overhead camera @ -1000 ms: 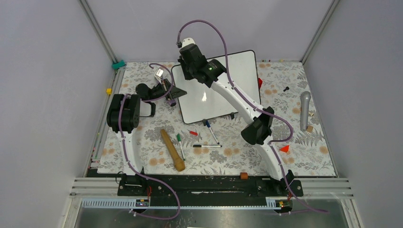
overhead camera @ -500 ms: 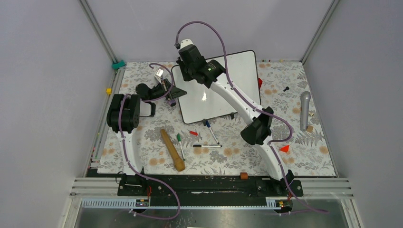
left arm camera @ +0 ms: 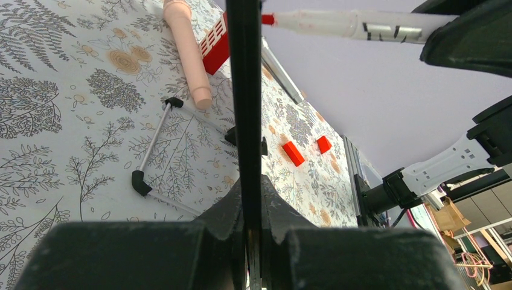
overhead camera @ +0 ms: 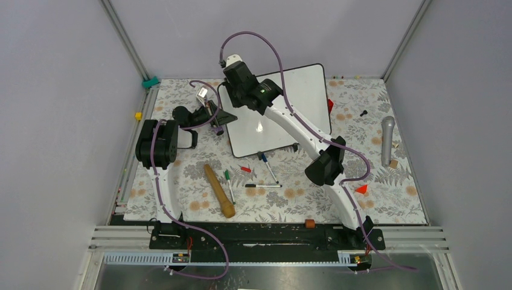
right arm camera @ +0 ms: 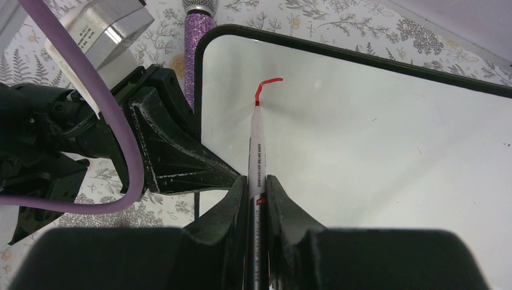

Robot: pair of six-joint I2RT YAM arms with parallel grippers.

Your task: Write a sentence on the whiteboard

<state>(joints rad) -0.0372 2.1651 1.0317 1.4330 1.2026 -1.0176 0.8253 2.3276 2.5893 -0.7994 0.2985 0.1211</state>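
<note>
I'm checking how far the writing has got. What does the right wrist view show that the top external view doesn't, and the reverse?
Only the right wrist view shows a short red stroke on the board, at the tip of the marker clamped in the right end effector. Only the top external view shows the loose pens, the wooden rolling pin and the grey microphone on the table. Both show the whiteboard and the left end effector gripping its edge.
</note>
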